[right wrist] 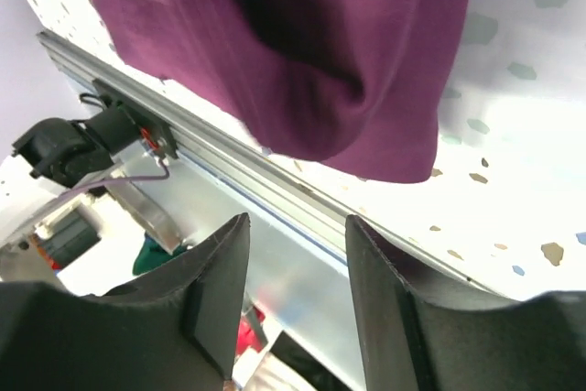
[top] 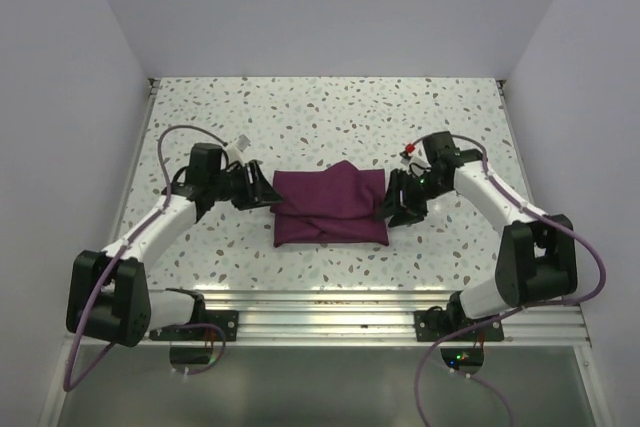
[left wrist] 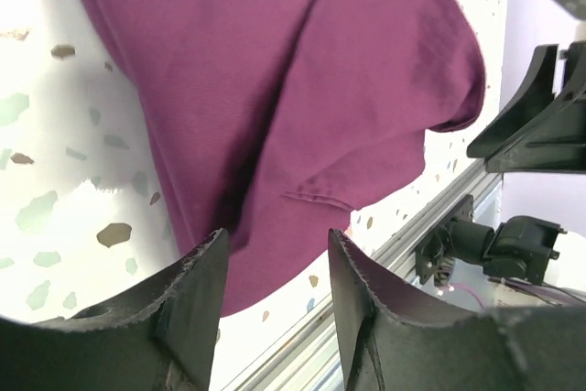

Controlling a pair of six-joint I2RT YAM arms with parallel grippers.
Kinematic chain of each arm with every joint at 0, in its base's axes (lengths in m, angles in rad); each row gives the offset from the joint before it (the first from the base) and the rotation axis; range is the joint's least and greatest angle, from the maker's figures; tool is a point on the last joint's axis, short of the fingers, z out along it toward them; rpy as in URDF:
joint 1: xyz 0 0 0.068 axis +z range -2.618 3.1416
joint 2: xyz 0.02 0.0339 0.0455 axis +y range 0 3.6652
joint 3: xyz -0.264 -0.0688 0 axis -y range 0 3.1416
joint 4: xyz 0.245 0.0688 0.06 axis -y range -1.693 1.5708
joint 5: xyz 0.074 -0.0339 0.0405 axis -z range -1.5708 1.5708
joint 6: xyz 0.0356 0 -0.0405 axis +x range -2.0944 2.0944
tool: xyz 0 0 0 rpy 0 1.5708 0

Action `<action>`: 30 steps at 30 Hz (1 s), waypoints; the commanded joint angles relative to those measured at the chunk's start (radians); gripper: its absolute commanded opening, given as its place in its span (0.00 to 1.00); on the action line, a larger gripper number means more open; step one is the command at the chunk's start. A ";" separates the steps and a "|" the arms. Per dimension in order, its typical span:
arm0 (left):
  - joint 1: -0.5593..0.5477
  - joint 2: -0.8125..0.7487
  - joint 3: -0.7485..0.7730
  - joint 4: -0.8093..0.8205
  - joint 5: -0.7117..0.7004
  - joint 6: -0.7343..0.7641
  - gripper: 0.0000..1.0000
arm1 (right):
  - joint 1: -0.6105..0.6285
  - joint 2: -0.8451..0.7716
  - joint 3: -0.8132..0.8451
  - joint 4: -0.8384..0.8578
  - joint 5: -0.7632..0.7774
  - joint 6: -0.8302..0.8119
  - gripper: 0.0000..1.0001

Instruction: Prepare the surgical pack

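Observation:
The surgical pack [top: 330, 207] is a folded purple-maroon fabric bundle lying in the middle of the speckled table. Whatever it wraps is hidden. My left gripper [top: 268, 190] sits at the bundle's left edge, my right gripper [top: 387, 201] at its right edge. In the left wrist view the fabric [left wrist: 302, 89] fills the frame beyond my left gripper [left wrist: 275, 249], whose jaws stand apart with nothing between them. In the right wrist view the fabric [right wrist: 302, 52] lies beyond my right gripper [right wrist: 298, 231], also open and empty.
An aluminium rail [top: 330, 305] runs along the table's near edge by both arm bases. Walls enclose the speckled table [top: 330, 117] at the left, back and right. The right arm's black fingers [left wrist: 540, 116] show in the left wrist view.

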 commanded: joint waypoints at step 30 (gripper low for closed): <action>0.036 0.315 0.375 -0.247 -0.229 0.135 0.00 | 0.004 -0.168 -0.509 0.381 0.060 0.558 0.00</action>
